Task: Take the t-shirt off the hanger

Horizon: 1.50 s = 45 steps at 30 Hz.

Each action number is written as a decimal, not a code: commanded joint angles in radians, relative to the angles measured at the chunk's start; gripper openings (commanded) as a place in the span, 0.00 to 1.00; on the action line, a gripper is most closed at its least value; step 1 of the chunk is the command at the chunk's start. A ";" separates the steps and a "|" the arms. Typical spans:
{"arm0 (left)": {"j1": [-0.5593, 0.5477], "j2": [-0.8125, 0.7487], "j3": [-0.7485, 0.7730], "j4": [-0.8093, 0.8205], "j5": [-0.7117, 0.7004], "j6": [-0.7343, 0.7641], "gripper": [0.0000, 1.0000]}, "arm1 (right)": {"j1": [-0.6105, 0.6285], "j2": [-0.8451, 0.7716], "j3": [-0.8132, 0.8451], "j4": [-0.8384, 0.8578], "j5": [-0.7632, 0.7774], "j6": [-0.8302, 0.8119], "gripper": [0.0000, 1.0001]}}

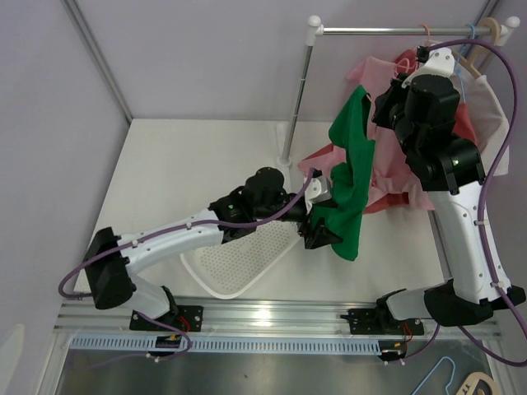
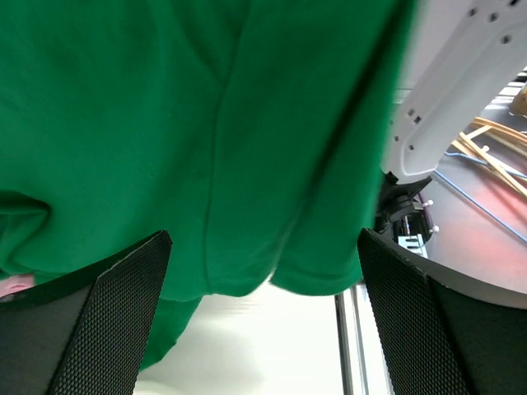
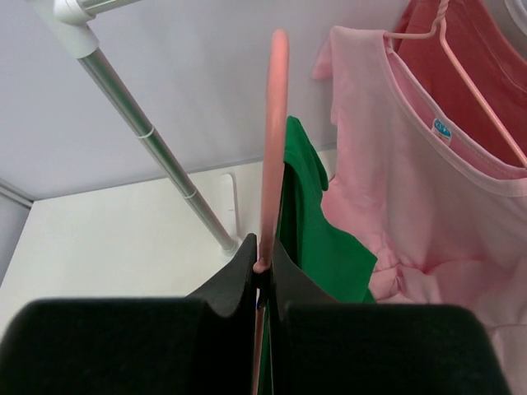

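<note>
The green t-shirt [image 1: 352, 156] hangs from a pink hanger [image 3: 272, 140] in front of the rack, with its lower part hanging above the table. My right gripper [image 3: 263, 267] is shut on the hanger's thin pink bar, and the green shirt [image 3: 313, 239] falls just right of the fingers. In the top view the right gripper [image 1: 381, 105] is at the shirt's top edge. My left gripper [image 1: 319, 227] is open at the shirt's lower hem. In the left wrist view the green cloth [image 2: 206, 140] hangs above and between the spread fingers [image 2: 115, 313], not pinched.
A metal clothes rack [image 1: 395, 30] with an upright pole [image 1: 298, 99] stands at the back. A pink shirt [image 3: 412, 206] and a red shirt [image 3: 478, 74] hang on it behind the green one. A white perforated tray [image 1: 239, 259] lies under the left arm.
</note>
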 commanded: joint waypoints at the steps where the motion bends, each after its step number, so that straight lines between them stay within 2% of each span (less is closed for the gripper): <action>1: -0.018 0.044 0.080 0.109 0.034 -0.015 0.99 | -0.003 -0.024 0.048 0.017 -0.031 0.020 0.00; 7: -0.034 0.180 0.232 0.068 0.020 -0.013 0.99 | -0.005 -0.023 0.056 0.014 -0.060 0.037 0.00; 10: -0.041 0.191 0.246 0.121 0.029 -0.059 0.99 | -0.007 -0.018 0.052 0.006 -0.068 0.043 0.00; 11: -0.042 0.190 0.260 0.126 0.034 -0.064 0.92 | -0.007 -0.018 0.051 0.005 -0.071 0.044 0.00; 12: -0.042 0.202 0.269 0.118 0.044 -0.066 0.61 | -0.005 -0.018 0.049 0.006 -0.071 0.044 0.00; 14: -0.042 0.219 0.315 0.044 0.052 -0.058 0.05 | -0.011 -0.017 0.043 0.008 -0.076 0.044 0.00; 15: -0.044 0.226 0.327 0.030 0.058 -0.063 0.01 | -0.014 -0.018 0.043 0.008 -0.079 0.043 0.00; 17: -0.054 0.205 0.285 0.043 0.092 -0.060 0.01 | -0.037 -0.015 0.054 0.008 -0.102 0.043 0.00; 19: -0.079 0.126 0.144 0.118 0.098 -0.041 0.01 | -0.069 0.003 0.095 -0.012 -0.134 0.044 0.00; 22: -0.165 0.029 0.015 0.131 0.046 0.040 0.01 | -0.149 0.043 0.146 -0.041 -0.206 0.046 0.00; 25: -0.293 -0.025 -0.062 0.108 -0.020 0.072 0.01 | -0.204 0.063 0.171 -0.043 -0.253 0.052 0.00; 26: -0.365 -0.045 -0.073 0.105 -0.035 0.085 0.01 | -0.224 0.072 0.172 -0.041 -0.263 0.055 0.00; 29: -0.483 -0.047 -0.093 0.080 -0.090 0.102 0.01 | -0.241 0.091 0.178 -0.037 -0.293 0.069 0.00; 32: -0.519 -0.018 -0.126 0.086 -0.057 0.091 0.01 | -0.247 0.095 0.190 -0.053 -0.318 0.075 0.00; 33: -0.512 0.010 -0.139 0.091 -0.063 0.091 0.01 | -0.247 0.094 0.207 -0.066 -0.324 0.078 0.00; 34: -0.498 0.021 -0.154 0.106 -0.140 0.070 0.01 | -0.247 0.089 0.218 -0.098 -0.359 0.081 0.00; 36: -0.350 0.067 -0.211 0.201 -0.138 -0.013 0.01 | -0.238 0.062 0.224 -0.145 -0.402 0.086 0.00; 37: -0.270 0.084 -0.212 0.233 -0.065 -0.158 0.01 | -0.223 0.039 0.208 -0.191 -0.404 0.084 0.00; 38: -0.126 0.100 -0.203 0.267 -0.030 -0.214 0.01 | -0.209 0.016 0.182 -0.208 -0.387 0.080 0.00; 40: -0.003 0.120 -0.151 0.281 -0.022 -0.300 0.01 | -0.171 -0.095 0.040 -0.208 -0.349 0.081 0.00; 44: 0.097 0.166 0.019 0.148 -0.194 -0.338 0.01 | -0.163 -0.270 -0.131 -0.219 -0.341 0.086 0.00; 45: 0.120 0.182 0.113 0.117 -0.177 -0.357 0.01 | -0.163 -0.288 -0.135 -0.257 -0.340 0.084 0.00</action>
